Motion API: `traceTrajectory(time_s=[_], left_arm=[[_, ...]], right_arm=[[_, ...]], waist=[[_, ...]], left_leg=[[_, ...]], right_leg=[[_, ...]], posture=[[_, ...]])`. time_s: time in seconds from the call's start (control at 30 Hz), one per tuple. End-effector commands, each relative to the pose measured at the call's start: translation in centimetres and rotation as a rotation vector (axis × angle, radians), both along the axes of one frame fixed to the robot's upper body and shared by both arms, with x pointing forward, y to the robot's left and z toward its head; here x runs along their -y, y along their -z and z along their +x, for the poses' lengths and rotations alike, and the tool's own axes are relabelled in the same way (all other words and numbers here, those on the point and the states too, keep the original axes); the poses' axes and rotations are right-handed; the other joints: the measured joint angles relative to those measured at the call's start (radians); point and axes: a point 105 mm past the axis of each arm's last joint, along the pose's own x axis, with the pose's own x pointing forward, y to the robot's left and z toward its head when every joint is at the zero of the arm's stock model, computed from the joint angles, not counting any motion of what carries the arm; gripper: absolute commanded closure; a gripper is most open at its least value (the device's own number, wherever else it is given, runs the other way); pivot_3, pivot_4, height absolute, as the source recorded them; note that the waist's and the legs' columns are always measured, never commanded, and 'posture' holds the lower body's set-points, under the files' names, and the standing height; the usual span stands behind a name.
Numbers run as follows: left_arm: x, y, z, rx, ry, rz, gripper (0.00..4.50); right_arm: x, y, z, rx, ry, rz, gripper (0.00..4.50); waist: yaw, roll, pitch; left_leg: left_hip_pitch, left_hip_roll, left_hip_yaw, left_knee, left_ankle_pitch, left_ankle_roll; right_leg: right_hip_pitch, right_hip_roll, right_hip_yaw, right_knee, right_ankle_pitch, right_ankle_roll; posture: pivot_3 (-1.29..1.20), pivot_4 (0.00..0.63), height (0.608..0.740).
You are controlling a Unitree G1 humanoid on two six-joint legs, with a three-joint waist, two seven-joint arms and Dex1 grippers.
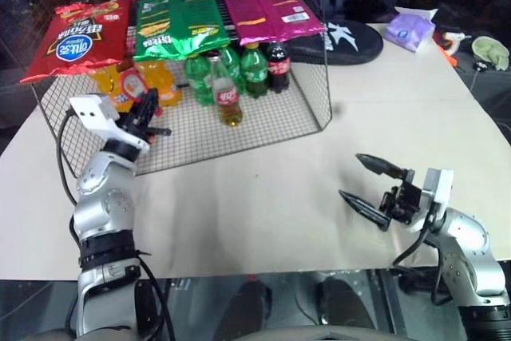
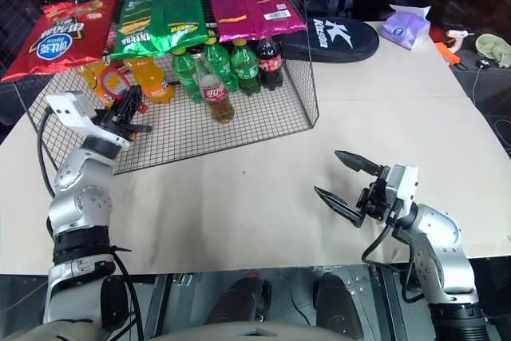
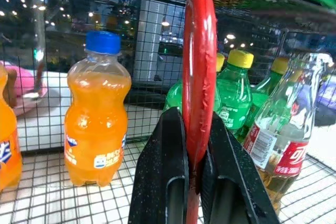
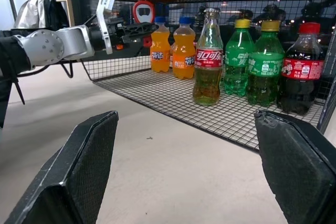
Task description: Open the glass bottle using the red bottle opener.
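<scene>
While your left gripper [image 3: 193, 150] clamps the red bottle opener [image 3: 198, 72] ring-up beside the orange sodas [image 3: 97, 109], your right gripper [image 1: 374, 188] waits spread wide over the table [image 1: 263, 213], presumably to take the opener from the left.

Even overhead light falls bright on the counter [image 1: 263, 205], with soft shadows; the background beyond stays dark. Past the left fingers [image 3: 163, 177], small lamp reflections glint off dark glass, and the fingers themselves look soft, too close for focus.
</scene>
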Motion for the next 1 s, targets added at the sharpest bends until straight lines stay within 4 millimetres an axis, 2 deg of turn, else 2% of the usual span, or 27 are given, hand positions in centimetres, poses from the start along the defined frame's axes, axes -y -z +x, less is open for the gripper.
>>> traceTrajectory(time_s=[0.03, 0.17, 0.3, 0.4, 0.6, 0.73, 0.9, 1.0], left_arm=[[2.6, -0.8, -1.2, 0.022, 0.181, -0.03, 4.47], [4.9, 0.0, -2.5, -0.025, 0.362, -0.11, 4.47], [7.1, 0.4, -4.3, -0.075, 0.547, -0.212, 4.47], [9.6, 0.0, -5.3, -0.094, 0.698, -0.321, 4.47], [15.6, -1.0, -5.4, -0.089, 0.92, -0.54, 4.47], [18.7, -0.3, -5.4, -0.131, 1.023, -0.59, 4.47], [20.5, 0.3, -6.1, -0.183, 1.142, -0.596, 4.47], [20.8, 0.7, -6.1, -0.207, 1.169, -0.589, 4.47]], right_arm=[[0.0, -1.2, 0.2, 0.022, 0.017, 0.028, 0.29], [-0.4, -1.6, 0.2, -0.025, 0.0, 0.064, 0.29], [-1.2, -1.7, 1.0, -0.124, 0.05, 0.067, 0.29], [-2.6, -2.2, 1.8, -0.22, 0.053, 0.054, 0.29], [-5.1, -2.8, 2.1, -0.449, -0.063, -0.011, 0.29], [-6.8, -4.2, 1.2, -0.548, -0.215, 0.036, 0.29], [-7.8, -4.8, 0.9, -0.631, -0.282, 0.04, 0.29], [-8.1, -5.5, 0.8, -0.649, -0.314, 0.046, 0.29]], waist=[[0.0, 0.0, 0.0], [0.0, 0.0, 0.0], [-0.003, 0.0, 0.0], [0.0, 0.0, 0.0], [0.007, 0.0, 0.0], [0.0, 0.0, 0.0], [-0.002, 0.0, 0.0], [-0.001, 0.0, 0.0]], left_leg=[[0.0, 0.0, 0.0, 0.0, 0.0, 0.0], [0.0, 0.0, 0.0, 0.0, 0.0, 0.0], [0.0, 0.001, 0.0, 0.0, 0.0, 0.0], [0.0, 0.001, 0.0, 0.0, 0.0, 0.0], [0.0, 0.0, 0.0, 0.003, 0.0, 0.0], [-0.001, 0.0, 0.0, 0.003, 0.0, 0.0], [0.0, 0.001, 0.0, 0.003, 0.0, 0.0], [-0.001, 0.0, 0.0, 0.003, 0.0, 0.0]], right_leg=[[0.0, 0.0, 0.0, 0.0, 0.0, 0.0], [0.0, 0.0, 0.0, 0.0, 0.0, 0.0], [0.0, 0.0, 0.001, 0.0, 0.0, 0.0], [0.0, 0.0, 0.001, 0.001, 0.0, 0.0], [0.0, 0.0, 0.0, 0.001, 0.0, 0.0], [0.001, 0.0, 0.0, 0.0, 0.0, 0.0], [0.001, 0.001, 0.0, 0.001, 0.0, 0.0], [0.001, 0.001, 0.0, 0.001, 0.0, 0.0]], posture=[[0.0, 0.15, 0.74], [0.0, 0.15, 0.74], [0.0, 0.15, 0.74], [0.0, 0.15, 0.74], [0.0, 0.15, 0.74], [0.0, 0.15, 0.74], [0.0, 0.15, 0.74], [0.0, 0.15, 0.74]])
